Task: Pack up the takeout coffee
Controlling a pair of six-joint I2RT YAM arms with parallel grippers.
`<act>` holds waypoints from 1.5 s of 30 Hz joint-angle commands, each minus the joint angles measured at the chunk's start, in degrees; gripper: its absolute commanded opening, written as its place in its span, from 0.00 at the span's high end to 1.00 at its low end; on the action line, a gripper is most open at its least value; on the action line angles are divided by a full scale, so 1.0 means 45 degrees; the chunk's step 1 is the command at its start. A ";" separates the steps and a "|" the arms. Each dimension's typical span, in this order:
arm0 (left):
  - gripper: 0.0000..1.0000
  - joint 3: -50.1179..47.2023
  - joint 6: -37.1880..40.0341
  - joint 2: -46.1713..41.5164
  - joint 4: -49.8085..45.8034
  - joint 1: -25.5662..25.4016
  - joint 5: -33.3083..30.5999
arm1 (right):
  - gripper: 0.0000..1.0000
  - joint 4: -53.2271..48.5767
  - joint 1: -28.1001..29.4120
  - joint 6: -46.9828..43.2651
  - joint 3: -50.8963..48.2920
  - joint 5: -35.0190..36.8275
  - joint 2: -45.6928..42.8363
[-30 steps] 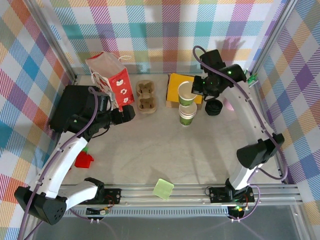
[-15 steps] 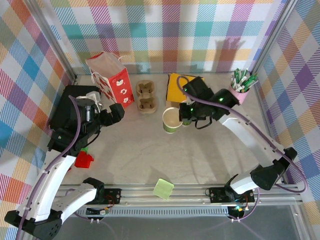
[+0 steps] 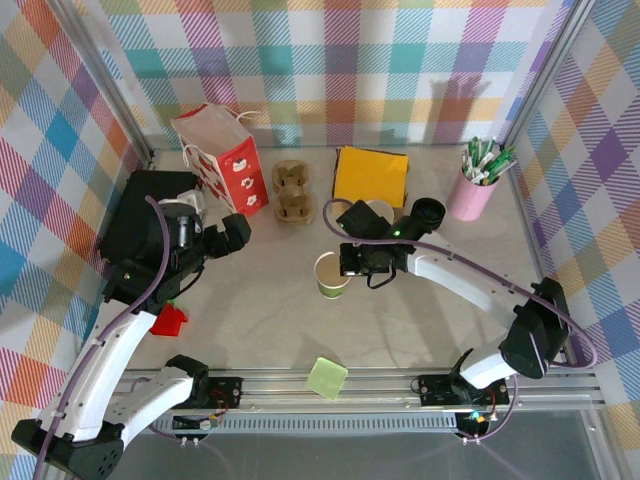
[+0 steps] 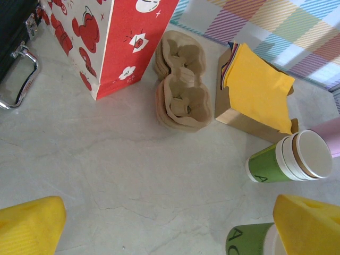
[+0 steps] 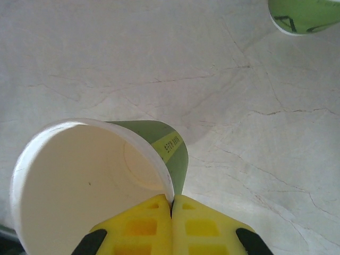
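— Green sides, cream rim: that's the takeout coffee cup (image 3: pixel 330 274) from above, mouth up near the middle of the table (image 3: pixel 270 310). The right gripper (image 3: pixel 347 266) has hold of its rim on the arm's side.
— Standing or lifted?
— Can't tell from up there. The left gripper (image 3: pixel 232 232) hangs beside the red paper bag (image 3: pixel 225 160), jaws apart. A stack of cups (image 3: pixel 378 210) is half hidden behind the right arm, close to the black lid (image 3: pixel 428 213).
— And the left wrist camera?
— Its yellow fingers (image 4: pixel 26 226) sit in the two bottom corners, wide apart and cut off by the frame. The right-hand one covers part of the held cup, which the bottom edge also crops. Farther off lie the cardboard cup carrier (image 4: pixel 180 90), the yellow napkins (image 4: pixel 257 85) and the stack, with a sliver of pink cup (image 4: pixel 333 135) at the right edge.
— Right wrist?
— Two yellow fingers pressed together, the cup's wall pinched in the seam between them. You see down into its bare cream inside; the frame crops its lower left. Top right, the base of another green cup (image 5: pixel 303 13) is cut by the upper edge; whether it belongs to the stack, I can't say.
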 commanded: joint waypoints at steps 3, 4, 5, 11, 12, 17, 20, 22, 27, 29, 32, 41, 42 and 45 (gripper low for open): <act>0.00 -0.0294 -0.0130 -0.0188 0.0368 -0.0073 -0.0152 | 1.00 0.1094 0.0107 0.0534 -0.0682 0.0300 0.0523; 0.00 -0.0318 -0.0124 -0.0188 0.0368 -0.0076 -0.0145 | 1.00 0.1135 0.0107 0.0537 -0.0782 0.0300 0.0599; 0.00 -0.0353 -0.0135 -0.0200 0.0368 -0.0069 -0.0156 | 1.00 0.1199 0.0107 0.0535 -0.0855 0.0318 0.0642; 0.00 -0.0514 -0.0193 -0.0189 0.0481 -0.0076 -0.0153 | 0.98 0.1488 0.0107 0.0556 -0.1325 0.0407 0.0837; 0.00 -0.0534 -0.0204 -0.0194 0.0504 -0.0076 -0.0140 | 0.98 0.1504 0.0107 0.0576 -0.1367 0.0416 0.0857; 0.00 -0.0514 -0.0229 -0.0168 0.0505 -0.0076 -0.0117 | 0.91 0.1563 0.0109 0.0626 -0.1595 0.0487 0.0831; 0.00 -0.0457 -0.0232 -0.0208 0.0449 -0.0076 -0.0114 | 0.85 0.1486 0.0119 0.0634 -0.1626 0.0505 0.0754; 0.00 -0.0417 -0.0222 -0.0245 0.0413 -0.0076 -0.0138 | 0.79 0.1355 0.0128 0.0635 -0.1560 0.0513 0.0651; 0.00 -0.0300 -0.0225 -0.0303 0.0329 -0.0076 -0.0148 | 0.59 0.0391 0.0138 0.0459 -0.0813 0.0780 0.0114; 0.00 -0.0270 -0.0209 -0.0324 0.0353 -0.0075 -0.0165 | 0.58 -0.0202 0.0137 0.0310 -0.0317 0.1076 -0.0190; 0.00 -0.0171 -0.0147 -0.0282 0.0368 -0.0071 -0.0180 | 0.57 -0.1053 0.0126 0.0000 0.0449 0.1730 -0.0745; 0.00 -0.0065 -0.0205 -0.0237 0.0480 -0.0076 -0.0051 | 0.53 -0.3254 -0.0261 -0.1722 0.2711 0.4460 -0.2162; 0.00 -0.0065 -0.0211 -0.0227 0.0519 -0.0076 -0.0004 | 0.52 -0.3256 -0.0535 -0.1975 0.2780 0.4592 -0.2324; 0.00 -0.0133 -0.0180 -0.0205 0.0661 -0.0071 0.0244 | 0.51 -0.3039 -0.1790 -0.2749 0.2808 0.4457 -0.2624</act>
